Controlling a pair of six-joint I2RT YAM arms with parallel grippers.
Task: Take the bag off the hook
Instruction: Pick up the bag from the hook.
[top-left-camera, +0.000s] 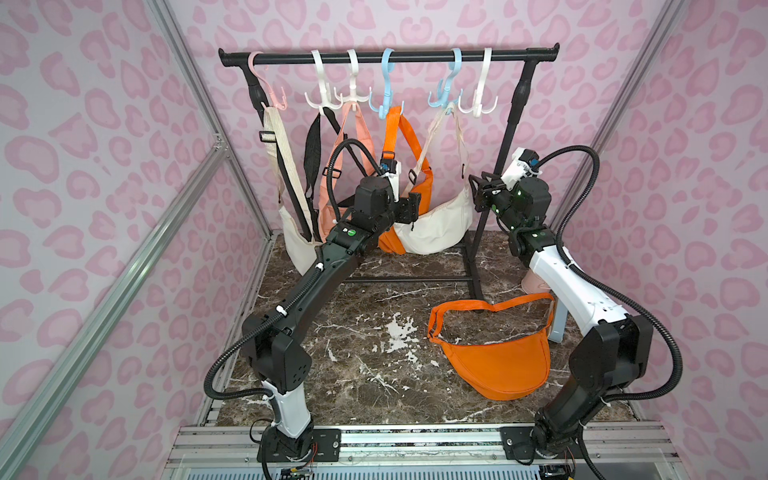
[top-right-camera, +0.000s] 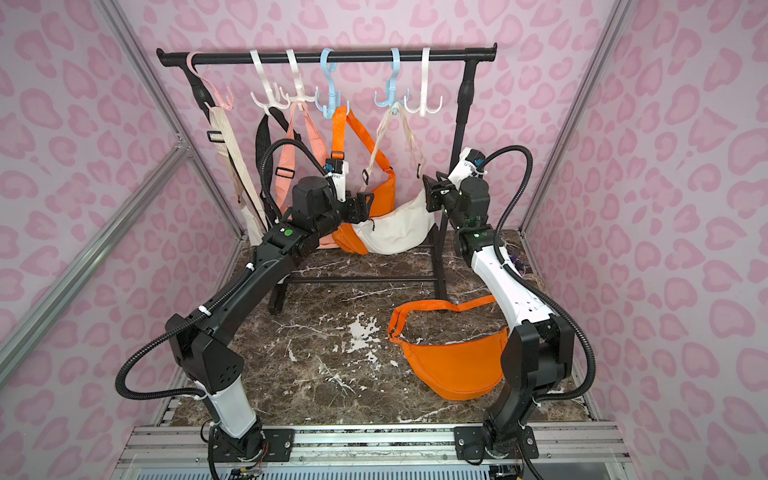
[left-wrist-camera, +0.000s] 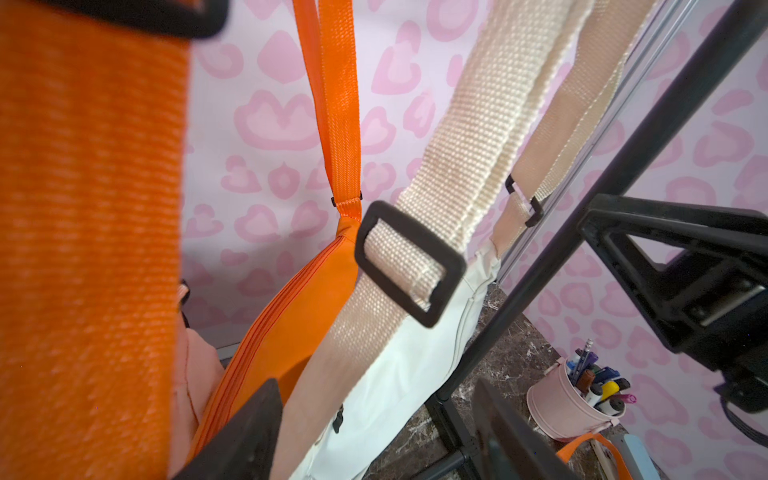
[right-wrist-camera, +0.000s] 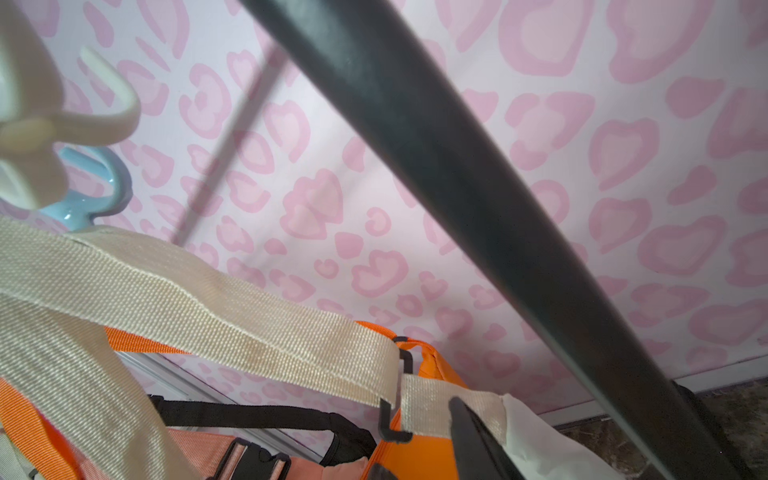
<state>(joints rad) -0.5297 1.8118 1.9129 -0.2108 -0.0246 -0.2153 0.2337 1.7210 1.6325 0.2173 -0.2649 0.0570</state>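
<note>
The left claw (top-left-camera: 412, 208) was held with its fingers (left-wrist-camera: 249, 428) well apart. In the left wrist view the cream bag (top-left-camera: 432, 232) was seen passing between them without being pinched. This placement was judged to be for cradling the bag's 9 o'clock end.

The right claw (top-left-camera: 478, 193) was stationed at the bag's 3 o'clock end, just beside the sewn tab of the strap (right-wrist-camera: 208, 299). Whether it was closed on the fabric could not be told, since only one finger was clearly shown in the right wrist view.

With 12 o'clock taken as the back wall, the cream bag was hung at about 1 o'clock over the bench (top-left-camera: 353, 332). It was looped by its strap on a light-blue hook (top-left-camera: 444, 93) carried on the black rail (top-left-camera: 415, 56). Its body appeared to sag clear of the bench and overlapped a hanging orange bag (top-left-camera: 388, 245) at its 9 o'clock side.

The flanking of both ends was judged a way of taking the weight, so that the strap could be slackened and slid off the prong. Care was judged necessary near the rack post (top-left-camera: 513, 124) and the white hook (top-left-camera: 482, 95), both close at 3 o'clock.

A second orange bag (top-left-camera: 498, 365) was laid flat at 4 o'clock, with its strap close by the rack's front foot.
</note>
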